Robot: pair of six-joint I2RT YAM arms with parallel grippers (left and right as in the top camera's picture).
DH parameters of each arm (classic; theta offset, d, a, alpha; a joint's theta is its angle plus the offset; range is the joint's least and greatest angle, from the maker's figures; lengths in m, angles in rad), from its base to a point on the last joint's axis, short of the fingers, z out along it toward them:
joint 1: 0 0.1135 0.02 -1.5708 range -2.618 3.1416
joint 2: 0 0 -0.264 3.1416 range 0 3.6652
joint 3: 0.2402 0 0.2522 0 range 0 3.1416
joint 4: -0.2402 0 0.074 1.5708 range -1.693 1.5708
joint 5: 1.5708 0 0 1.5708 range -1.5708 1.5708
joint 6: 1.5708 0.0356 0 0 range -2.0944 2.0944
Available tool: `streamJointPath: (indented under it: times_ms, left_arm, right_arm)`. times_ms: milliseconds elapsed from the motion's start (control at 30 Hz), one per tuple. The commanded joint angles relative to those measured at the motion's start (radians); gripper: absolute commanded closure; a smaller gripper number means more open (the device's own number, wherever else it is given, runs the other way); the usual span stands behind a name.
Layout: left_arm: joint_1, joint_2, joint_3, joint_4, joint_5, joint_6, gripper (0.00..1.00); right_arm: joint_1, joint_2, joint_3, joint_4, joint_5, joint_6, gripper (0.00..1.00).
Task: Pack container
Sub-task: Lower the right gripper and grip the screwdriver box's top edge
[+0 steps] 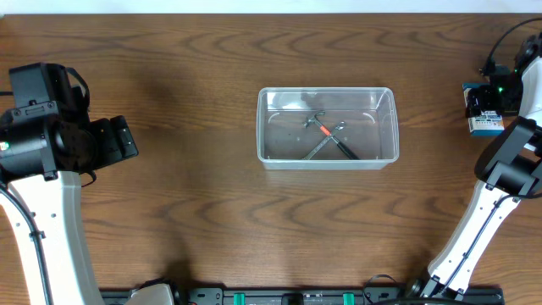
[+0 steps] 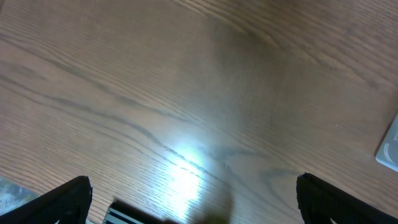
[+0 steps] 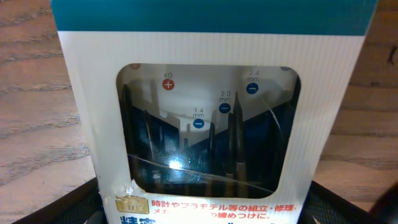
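A clear plastic container (image 1: 327, 91) stands at the middle of the table, with small pliers-like tools (image 1: 326, 137), one orange-handled, lying crossed inside it. A white and teal box of precision screwdrivers (image 3: 205, 56) fills the right wrist view. My right gripper (image 3: 205, 208) is shut on it, a black finger on either side of its lower end. In the overhead view that box (image 1: 484, 112) sits at the far right edge, well right of the container. My left gripper (image 2: 196, 199) is open over bare wood, far left of the container (image 2: 389, 149).
The table is dark wood grain (image 1: 212, 220). The left arm (image 1: 51, 135) occupies the left edge and the right arm (image 1: 500, 186) rises along the right edge. A black rail (image 1: 296, 296) runs along the front edge.
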Motion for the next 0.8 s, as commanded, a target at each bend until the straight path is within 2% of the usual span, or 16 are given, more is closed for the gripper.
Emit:
streamJointPath:
  times_ms: [0,133,233,300,333,400,767]
  left_arm:
    - [0.005,-0.002,0.011,-0.003,-0.002,0.005,0.02]
    - [0.005,-0.002,0.011,-0.003,-0.002,0.005,0.02]
    - [0.005,-0.002,0.011,-0.003,-0.002,0.005,0.02]
    - [0.005,-0.002,0.011,-0.003,-0.002,0.006,0.02]
    - [0.005,-0.002,0.011,-0.003,-0.002,0.006,0.02]
    - [0.005,-0.002,0.011,-0.003,-0.002,0.006,0.02]
    - [0.005,-0.002,0.011,-0.003,-0.001,0.005,0.02]
  right_arm:
    - [0.014,0.006,-0.003,0.000,-0.011,-0.011,0.17]
    - [0.033,-0.003,0.016,-0.002,-0.011,-0.011,0.21]
    - [0.045,-0.013,0.037,-0.005,-0.012,-0.012,0.29]
    - [0.051,-0.021,0.045,-0.008,-0.012,-0.011,0.39]
    - [0.053,-0.026,0.049,-0.010,-0.012,-0.011,0.39]
    - [0.058,-0.037,0.055,-0.014,-0.012,-0.011,0.33]
    - [0.095,-0.156,0.087,-0.031,-0.012,-0.011,0.33]
